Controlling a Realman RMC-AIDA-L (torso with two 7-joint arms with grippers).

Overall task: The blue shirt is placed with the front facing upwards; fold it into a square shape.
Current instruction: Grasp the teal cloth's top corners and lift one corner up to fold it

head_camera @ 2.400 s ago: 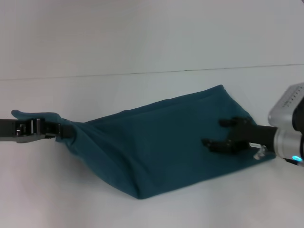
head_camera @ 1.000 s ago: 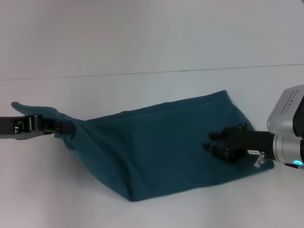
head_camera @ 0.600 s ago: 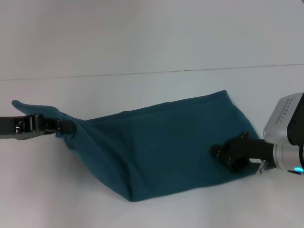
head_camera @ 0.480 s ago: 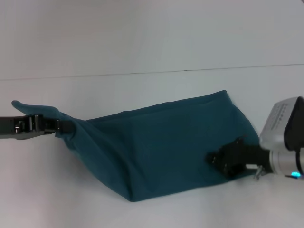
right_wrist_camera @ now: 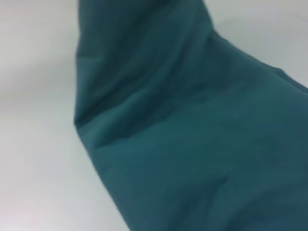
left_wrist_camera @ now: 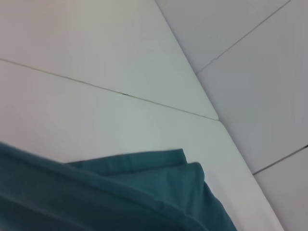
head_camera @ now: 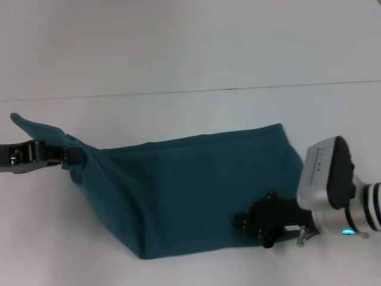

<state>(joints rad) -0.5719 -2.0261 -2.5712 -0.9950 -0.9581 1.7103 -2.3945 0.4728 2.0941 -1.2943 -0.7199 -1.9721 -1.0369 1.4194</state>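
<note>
The blue shirt [head_camera: 190,190] lies folded on the white table as a broad teal slab, plain side up, with no letters showing. My left gripper [head_camera: 64,156] reaches in from the left edge and is shut on the shirt's left corner, a tip of cloth sticking up past it. My right gripper [head_camera: 253,223] sits by the shirt's near edge, well in from the right corner, and is shut on the cloth there. The left wrist view shows layered shirt edges [left_wrist_camera: 144,192]. The right wrist view is filled with creased shirt fabric [right_wrist_camera: 192,144].
The white table [head_camera: 178,113] stretches behind the shirt to a thin seam line [head_camera: 190,92] at the back. My right arm's silver wrist housing [head_camera: 327,179] stands above the table at the right edge.
My right gripper has closed and moved left and nearer, dragging the shirt's right part inward. The left gripper has pulled its corner slightly left and up, and the whole shirt has shifted left.
</note>
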